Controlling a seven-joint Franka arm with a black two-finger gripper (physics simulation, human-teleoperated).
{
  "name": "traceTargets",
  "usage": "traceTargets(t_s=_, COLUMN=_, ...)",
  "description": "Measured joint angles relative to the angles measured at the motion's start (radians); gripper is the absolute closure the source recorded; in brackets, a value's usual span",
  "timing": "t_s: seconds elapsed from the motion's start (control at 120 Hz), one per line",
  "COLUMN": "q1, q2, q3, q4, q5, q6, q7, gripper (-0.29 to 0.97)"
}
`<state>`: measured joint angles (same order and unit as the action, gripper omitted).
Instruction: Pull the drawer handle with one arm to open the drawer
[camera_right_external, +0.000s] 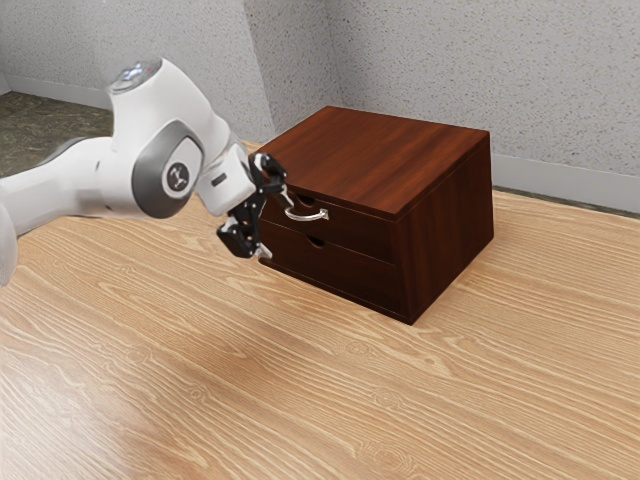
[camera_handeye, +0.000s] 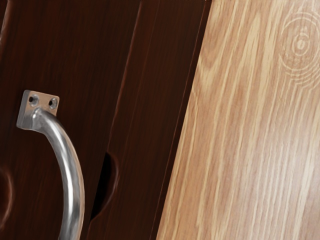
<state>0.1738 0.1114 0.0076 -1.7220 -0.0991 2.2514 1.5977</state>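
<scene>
A dark wooden cabinet (camera_right_external: 385, 160) with two drawers stands on the table. Its upper drawer (camera_right_external: 355, 228) carries a curved silver handle (camera_right_external: 307, 212), and its front looks flush with the cabinet. My black gripper (camera_right_external: 274, 222) is open just to the exterior view's left of the handle, close to the drawer front. One finger is above the handle's level and one below, and neither touches it. The wrist view shows the handle (camera_handeye: 67, 165) close up, with its screwed mounting plate on the upper drawer's front (camera_handeye: 80, 55).
The lower drawer (camera_right_external: 335, 262) has a finger notch (camera_handeye: 107, 182) instead of a handle. The light wooden tabletop (camera_right_external: 300, 380) stretches wide in front of the cabinet. A grey wall stands behind it.
</scene>
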Motion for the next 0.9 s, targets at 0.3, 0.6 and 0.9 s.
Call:
traceTargets(t_s=0.3, q1=-0.007, q2=0.055, q3=0.0, q4=0.05, q5=-0.014, q6=0.028, q7=-0.019, gripper=-0.01)
traceTargets(t_s=0.6, q1=-0.009, q2=0.073, q3=0.0, q4=0.054, q5=-0.02, q6=0.032, q7=-0.034, gripper=-0.21)
traceTargets(t_s=0.9, q1=-0.01, q2=0.07, q3=0.0, q4=0.051, q5=-0.023, q6=0.025, q7=-0.051, gripper=-0.22)
